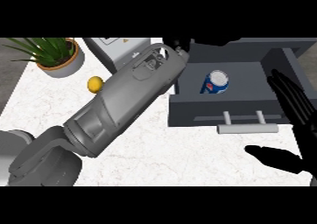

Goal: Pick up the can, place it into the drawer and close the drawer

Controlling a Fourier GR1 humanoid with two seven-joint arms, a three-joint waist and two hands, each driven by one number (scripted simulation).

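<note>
The blue can (217, 82) lies inside the open grey drawer (206, 114), near its left wall. The left forearm slants across the table (161, 153), hiding most of the left hand (176, 43) (whether that hand is spread or closed cannot be told). The right hand (306, 131) stands flat and spread beside the drawer's handle (247, 128). A potted plant (54, 54), a lemon (95, 84) and a grey box (119, 50) sit to the left.

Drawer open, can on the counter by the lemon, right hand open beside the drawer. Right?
Not quite. The can sits inside the open drawer, not on the counter; the head view shows it. The lemon is on the counter, well left of the drawer. The rest holds: the right hand is open beside the drawer.
</note>
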